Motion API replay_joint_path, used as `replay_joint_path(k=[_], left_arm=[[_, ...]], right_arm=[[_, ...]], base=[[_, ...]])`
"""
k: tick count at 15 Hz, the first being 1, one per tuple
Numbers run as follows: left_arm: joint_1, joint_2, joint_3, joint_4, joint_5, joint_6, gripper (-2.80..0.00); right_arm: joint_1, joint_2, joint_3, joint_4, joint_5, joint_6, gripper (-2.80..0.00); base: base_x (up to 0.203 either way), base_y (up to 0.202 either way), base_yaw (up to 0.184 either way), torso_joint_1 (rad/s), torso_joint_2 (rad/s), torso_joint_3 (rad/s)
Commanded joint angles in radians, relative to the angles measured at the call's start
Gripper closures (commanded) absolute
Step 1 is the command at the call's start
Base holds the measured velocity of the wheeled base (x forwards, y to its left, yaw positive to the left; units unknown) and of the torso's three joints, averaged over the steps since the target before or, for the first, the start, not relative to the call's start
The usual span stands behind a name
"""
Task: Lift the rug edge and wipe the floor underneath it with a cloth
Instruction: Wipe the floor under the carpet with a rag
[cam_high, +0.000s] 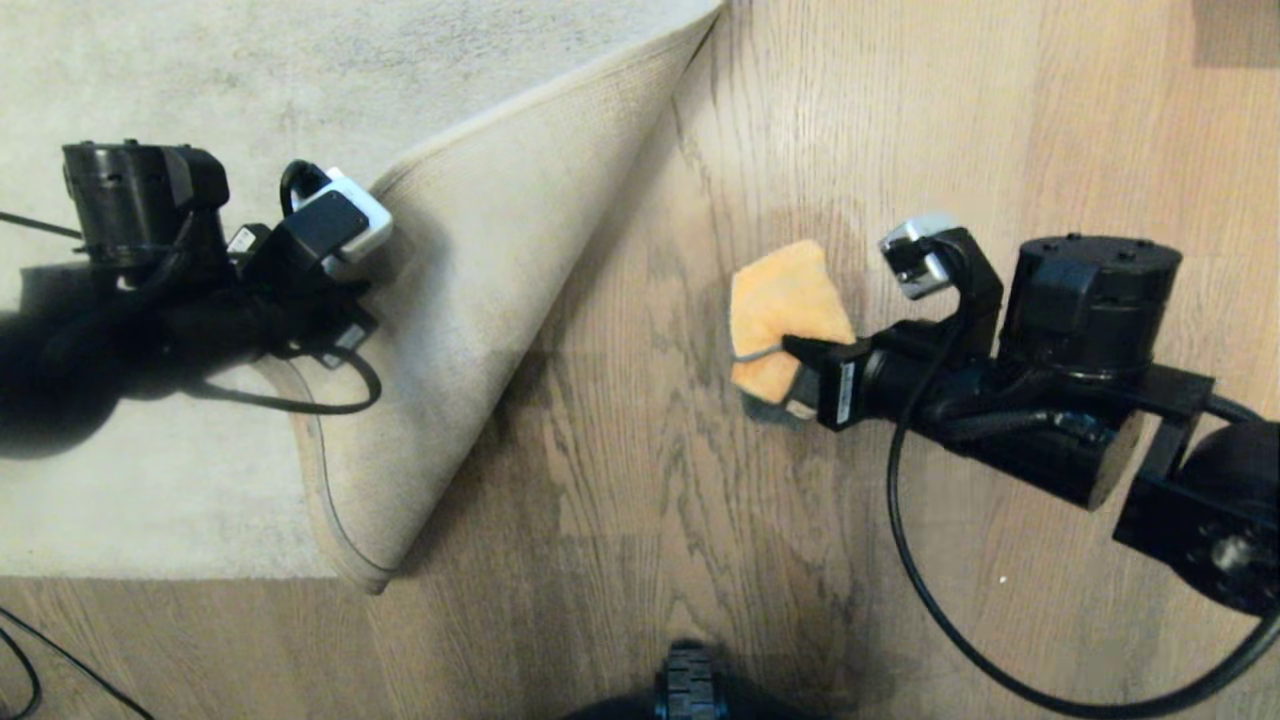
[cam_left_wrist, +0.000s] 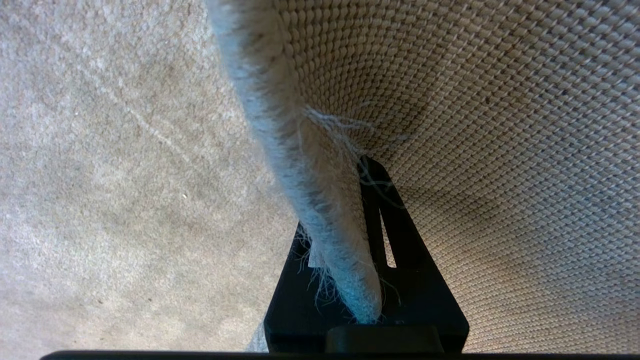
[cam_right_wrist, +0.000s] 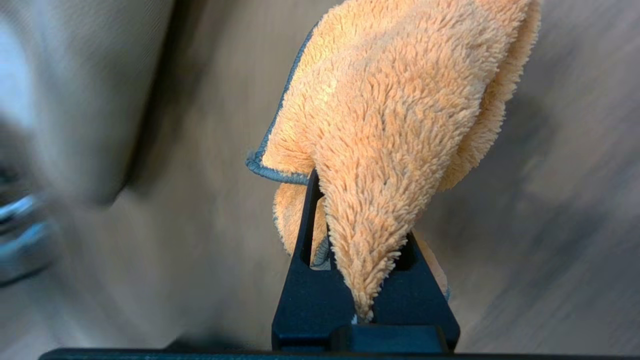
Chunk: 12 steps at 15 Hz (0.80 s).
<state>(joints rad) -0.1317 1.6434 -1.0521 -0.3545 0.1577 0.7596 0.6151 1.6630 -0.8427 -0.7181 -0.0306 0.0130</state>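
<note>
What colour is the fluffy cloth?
Orange cloth with a grey edge, clearest in the right wrist view.

Setting: indoor room, domestic in character, likely living area; exact room type cannot be determined.
Evidence: floor of light brown wood-grain planks, dark grain lines, slight sheen.
Evidence: large mottled grey-beige low-pile rug laid directly on floor; rug edge bound, corner folded back, woven paler underside exposed.
No furniture, walls or fixtures visible; view limited to floor level.
</note>
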Motion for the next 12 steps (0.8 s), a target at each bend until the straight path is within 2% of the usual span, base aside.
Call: replay_joint_path(k=[1,5,8,12], left_arm=[[0.000,0.003,0.000,-0.001,0.002,0.004,0.00],[0.000,0.004,0.001,-0.001,0.002,0.004,0.00],[-0.002,0.007,0.001,-0.001,0.002,0.003,0.00],[-0.002,0.007,0.012,-0.003,0.002,0.004,0.00]], right_arm=[[0.047,0.021,0.049,-0.014,0.008,0.040,0.00],[0.137,0.172,0.033,-0.035,0.006,0.125,0.00],[0.183,0.333,-0.029,-0.133,0.004,0.157,0.00],[0.194,0.520,-0.308,-0.166,-0.027,0.168,0.00]], base=[[0.000,0.000,0.000,0.000,0.00,0.000],[0.000,0.000,0.000,0.000,0.00,0.000],[0.000,0.000,0.000,0.000,0.00,0.000],[0.000,0.000,0.000,0.000,0.00,0.000]])
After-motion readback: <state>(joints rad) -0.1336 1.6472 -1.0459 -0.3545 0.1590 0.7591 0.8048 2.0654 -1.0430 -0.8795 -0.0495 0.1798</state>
